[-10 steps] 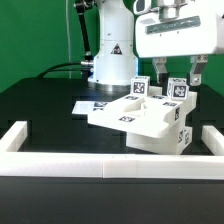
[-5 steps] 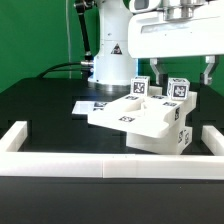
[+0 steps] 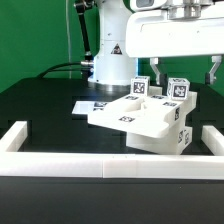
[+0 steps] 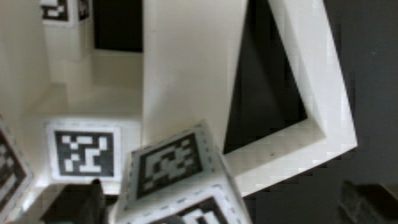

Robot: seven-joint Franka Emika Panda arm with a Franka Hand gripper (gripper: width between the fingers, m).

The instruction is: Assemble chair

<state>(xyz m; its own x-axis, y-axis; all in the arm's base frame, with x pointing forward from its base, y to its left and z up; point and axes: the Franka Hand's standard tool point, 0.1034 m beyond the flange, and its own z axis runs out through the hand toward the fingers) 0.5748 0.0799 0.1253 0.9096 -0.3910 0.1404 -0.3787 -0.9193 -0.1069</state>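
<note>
The chair (image 3: 140, 118) is a chunky white cluster of flat panels and square pieces with black-and-white tags, in the middle of the black table. Two tagged pieces stand upright at its back, one (image 3: 140, 88) toward the exterior view's left, one (image 3: 178, 89) toward its right. My gripper (image 3: 185, 78) hangs just above the right upright piece, open wide, one finger (image 3: 158, 72) on each side and clear of it. In the wrist view the gripper (image 4: 210, 214) looks down on a tagged white piece (image 4: 178, 165) and a white frame panel (image 4: 294, 90). It holds nothing.
The marker board (image 3: 88, 105) lies flat behind the chair on the exterior view's left. The white robot base (image 3: 110, 60) stands behind it. A low white border wall (image 3: 100, 166) runs along the front and up both sides.
The gripper's fingers have stayed wide open. The chair parts have not moved.
</note>
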